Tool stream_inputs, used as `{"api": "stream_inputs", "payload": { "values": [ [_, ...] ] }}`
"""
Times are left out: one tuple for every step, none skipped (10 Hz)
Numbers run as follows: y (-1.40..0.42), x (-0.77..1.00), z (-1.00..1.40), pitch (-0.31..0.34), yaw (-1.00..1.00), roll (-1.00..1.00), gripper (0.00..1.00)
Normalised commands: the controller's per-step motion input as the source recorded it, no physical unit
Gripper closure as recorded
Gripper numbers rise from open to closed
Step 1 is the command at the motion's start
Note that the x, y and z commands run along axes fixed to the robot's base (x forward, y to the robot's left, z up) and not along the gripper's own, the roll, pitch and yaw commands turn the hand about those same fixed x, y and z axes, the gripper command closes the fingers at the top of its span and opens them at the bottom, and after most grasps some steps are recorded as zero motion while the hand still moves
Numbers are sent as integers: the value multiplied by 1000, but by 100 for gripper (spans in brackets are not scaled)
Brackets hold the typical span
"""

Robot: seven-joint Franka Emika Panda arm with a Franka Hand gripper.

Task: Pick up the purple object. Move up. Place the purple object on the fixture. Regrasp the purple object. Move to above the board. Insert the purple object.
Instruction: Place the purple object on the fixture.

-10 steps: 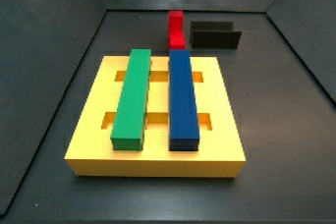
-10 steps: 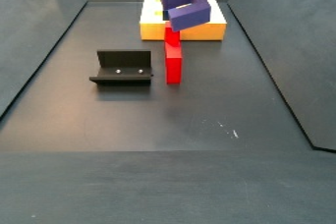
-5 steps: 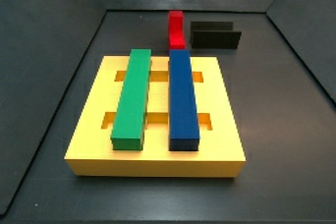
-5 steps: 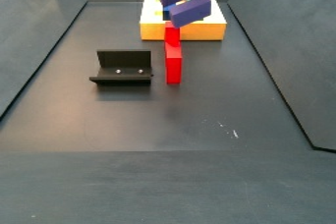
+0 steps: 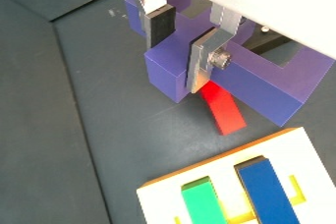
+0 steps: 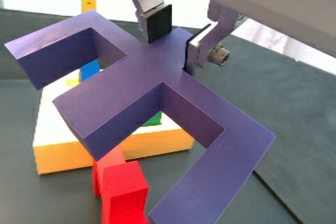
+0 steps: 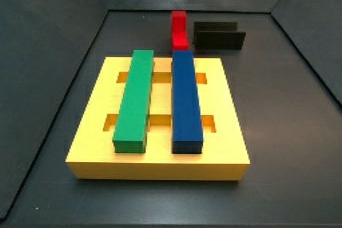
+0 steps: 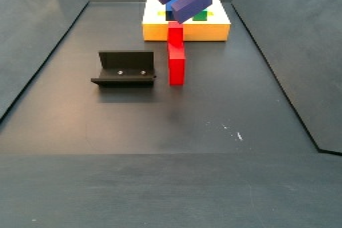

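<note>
Right, I've got the gripper (image 6: 178, 38) clamped on the purple object (image 6: 144, 100), fingers (image 5: 199, 59) pinching its mid section in both wrist views, piece held high in the air approx. over the near end of the red block (image 8: 175, 54) and the board (image 8: 214, 30) edge. I'd judge pick-up and lift are done w/ the fixture (image 8: 123, 69) sitting bare, so placing there, regrasp, move above the board and insertion are all left. Green bar (image 7: 134, 100) and blue bar (image 7: 186, 101) already sit in the board.
</note>
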Motion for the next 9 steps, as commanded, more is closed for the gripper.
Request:
{"api": "stream_inputs", "payload": {
  "values": [
    [-71, 723, 171, 514, 369, 0, 100],
    [-100, 809, 80, 429, 349, 0, 100],
    [0, 894, -71, 506, 206, 0, 100],
    [0, 940, -23, 463, 197, 0, 100],
    [-43, 811, -71, 537, 266, -94, 100],
    [-69, 757, 0, 551, 300, -94, 100],
    [-149, 666, -43, 374, 363, -334, 100],
    [-180, 671, -103, 283, 377, -377, 100],
    [-189, 697, -123, 206, 391, -349, 100]
  ]
}}
